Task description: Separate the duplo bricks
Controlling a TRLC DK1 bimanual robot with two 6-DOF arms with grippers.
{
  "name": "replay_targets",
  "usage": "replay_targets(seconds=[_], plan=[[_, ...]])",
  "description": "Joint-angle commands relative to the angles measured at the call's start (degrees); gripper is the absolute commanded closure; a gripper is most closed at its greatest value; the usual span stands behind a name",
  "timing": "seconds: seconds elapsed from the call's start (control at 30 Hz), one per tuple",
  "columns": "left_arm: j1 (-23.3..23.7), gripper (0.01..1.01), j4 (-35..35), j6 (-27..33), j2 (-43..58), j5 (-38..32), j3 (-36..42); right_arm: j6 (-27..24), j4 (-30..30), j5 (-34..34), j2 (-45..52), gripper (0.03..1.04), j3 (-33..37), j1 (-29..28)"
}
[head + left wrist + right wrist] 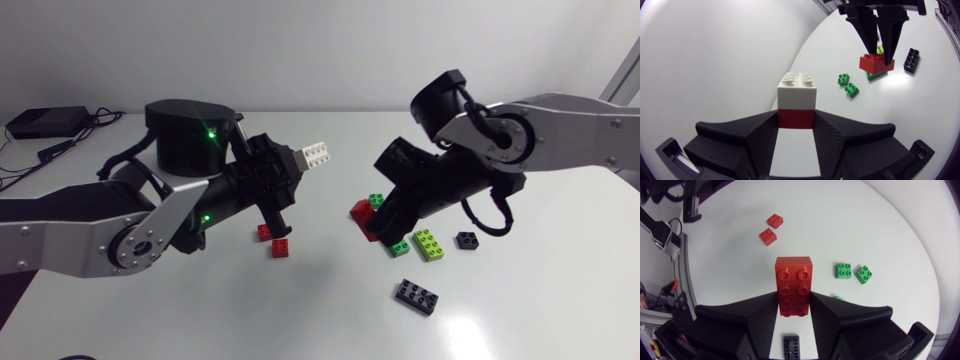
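While our left gripper clamps a white-on-red stack above the table, our right gripper grips a long red brick. Loose bricks lie scattered beneath, red, green and black.

L arm raised over mid-table; L gripper pinches white-red stack. R arm slopes down, R gripper pinches red brick.

Table plain white. Left gripper and right gripper: matte black, ribbed inner faces. In left: white brick on red brick. In right: long brick, red. Loose: small red bricks; small green bricks; lime brick; black bricks. Left arm silver-grey, black joints, green LEDs. Right arm same silver-grey, black joints.
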Motion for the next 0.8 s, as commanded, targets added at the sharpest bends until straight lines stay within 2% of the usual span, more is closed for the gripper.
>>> replay_targets(seconds=[0.0, 0.3, 0.77], plan=[[0.71, 0.648, -0.82, -0.1, -1.65, 0.76, 0.38, -2.49, 1.83, 3.87, 2.42, 0.75, -2.52, 2.74], [3.61, 0.648, -3.98, -2.03, -4.11, 3.66, -0.15, -8.12, 7.8, 13.89, 6.37, 0.74, -7.36, 13.47], [5.1, 0.648, -10.84, -4.05, -5.34, 9.11, 0.55, -15.94, 10.0, 17.84, 15.43, 0.74, -6.56, 14.43]])
